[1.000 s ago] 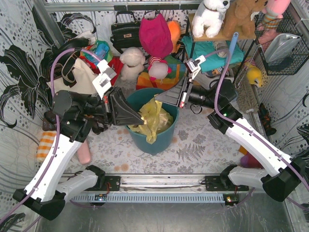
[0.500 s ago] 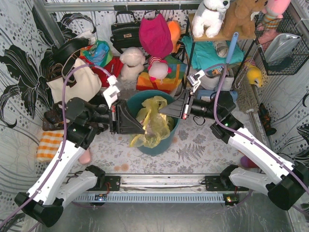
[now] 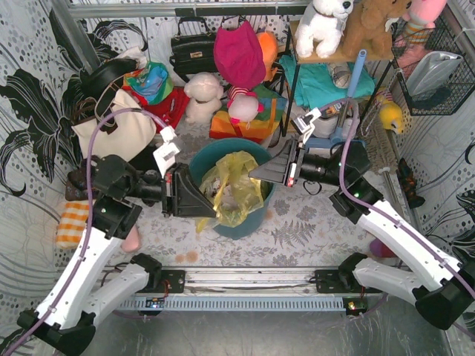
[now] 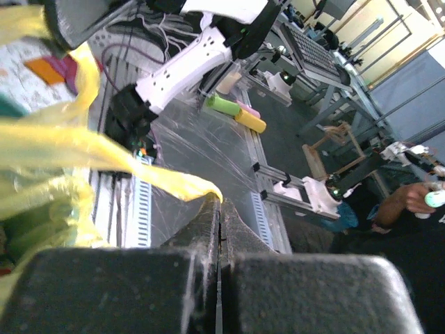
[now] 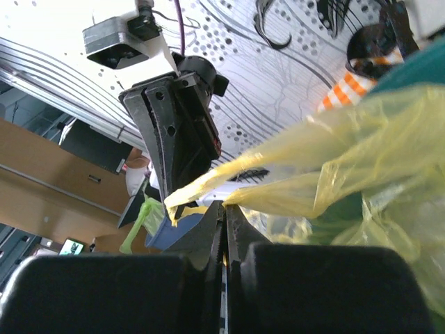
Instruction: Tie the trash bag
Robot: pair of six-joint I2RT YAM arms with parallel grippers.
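The yellow trash bag (image 3: 234,185) sits in the round teal bin (image 3: 249,219), crumpled paper showing through it. My left gripper (image 3: 217,211) is shut on a stretched yellow corner of the bag (image 4: 174,182) at the bin's near-left rim; in the left wrist view the left gripper (image 4: 220,203) has its jaws pressed together. My right gripper (image 3: 253,175) is shut on another twisted corner of the bag (image 5: 292,195) at the far-right rim. In the right wrist view the right gripper (image 5: 224,206) faces the left gripper's fingers (image 5: 174,139), each holding its own strip of bag.
A cream tote bag (image 3: 122,126), a black handbag (image 3: 193,48), plush toys (image 3: 202,96) and bright cloths crowd the back. A metal shelf (image 3: 326,59) and a wire basket (image 3: 434,70) stand at the right. An orange-striped cloth (image 3: 70,222) lies at the left.
Both grippers have moved toward the near side with their bag corners held. The bag's mouth has been drawn up and stretched across the bin.
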